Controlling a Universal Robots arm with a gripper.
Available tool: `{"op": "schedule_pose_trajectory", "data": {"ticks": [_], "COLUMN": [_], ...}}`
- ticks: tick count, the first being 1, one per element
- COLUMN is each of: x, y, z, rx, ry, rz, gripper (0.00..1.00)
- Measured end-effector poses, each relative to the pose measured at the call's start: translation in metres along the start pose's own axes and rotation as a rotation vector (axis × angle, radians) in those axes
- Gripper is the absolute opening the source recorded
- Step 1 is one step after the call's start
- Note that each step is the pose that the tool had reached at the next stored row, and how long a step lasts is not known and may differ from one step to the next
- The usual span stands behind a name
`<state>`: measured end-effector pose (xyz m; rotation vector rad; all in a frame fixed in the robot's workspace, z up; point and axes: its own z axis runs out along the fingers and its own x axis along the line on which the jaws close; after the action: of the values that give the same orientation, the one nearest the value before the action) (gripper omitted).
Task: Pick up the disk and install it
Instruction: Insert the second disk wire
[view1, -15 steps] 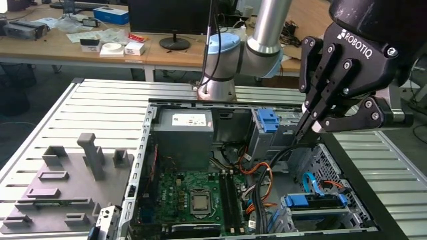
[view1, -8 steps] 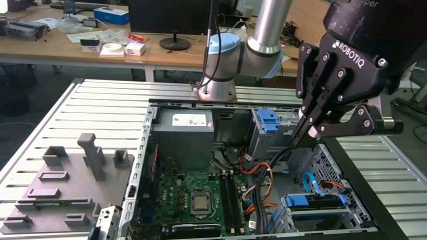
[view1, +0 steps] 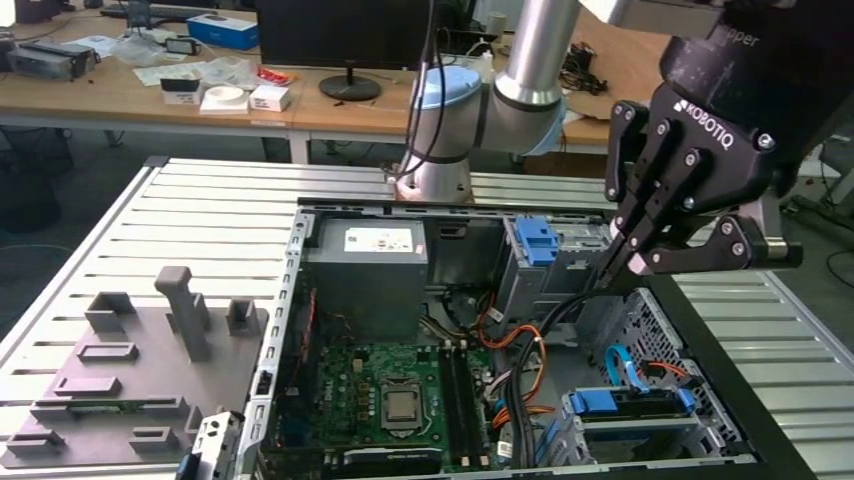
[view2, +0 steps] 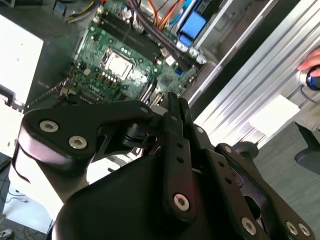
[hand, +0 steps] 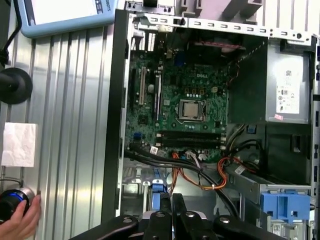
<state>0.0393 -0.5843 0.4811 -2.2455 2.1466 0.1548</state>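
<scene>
One arm, one open PC case (view1: 454, 208) lying flat on the ribbed metal bench (view1: 200, 220). The gripper (view1: 625, 258) hangs over the drive-bay side of the case, on the exterior view's right. Its jaws are pressed together with nothing between them, and both wrist views show the black fingers (view2: 176, 145) closed up tight as well.

The disk (view1: 627, 403) is down in the bay at the near corner of the case, on the exterior view's lower right. Its blue frame shows on top and a blue cable (view1: 617, 365) loops up just beside it. The gripper is above it and apart, not touching. Can't really make out the silver face from this angle.

The other blue carrier (view1: 534, 240) sits in the farther bay, near the grey power supply (view1: 367, 265). The green motherboard (view1: 387, 395) takes up the middle, with orange and black cables (view1: 514, 345) between it and the bays. Off to the exterior view's left of the case there's a grey fixture plate (view1: 134, 380) with upright blocks on it.

In the first wrist view a person's hand (hand: 20, 220) is at a round blue-lit button (hand: 11, 200) on the bench, near a white slip of paper (hand: 19, 145).
</scene>
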Motion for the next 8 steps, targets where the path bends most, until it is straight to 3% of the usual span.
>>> {"op": "schedule_pose_trajectory", "data": {"ticks": [5,8], "x": [-0.0002,-0.0002], "y": [-0.0228,-0.0264], "z": [0.0046,0.0048], "rx": [0.0,-0.0001], "ry": [-0.0001,0.0002], "rz": [0.0,0.0], "gripper": [0.16,0.16]}}
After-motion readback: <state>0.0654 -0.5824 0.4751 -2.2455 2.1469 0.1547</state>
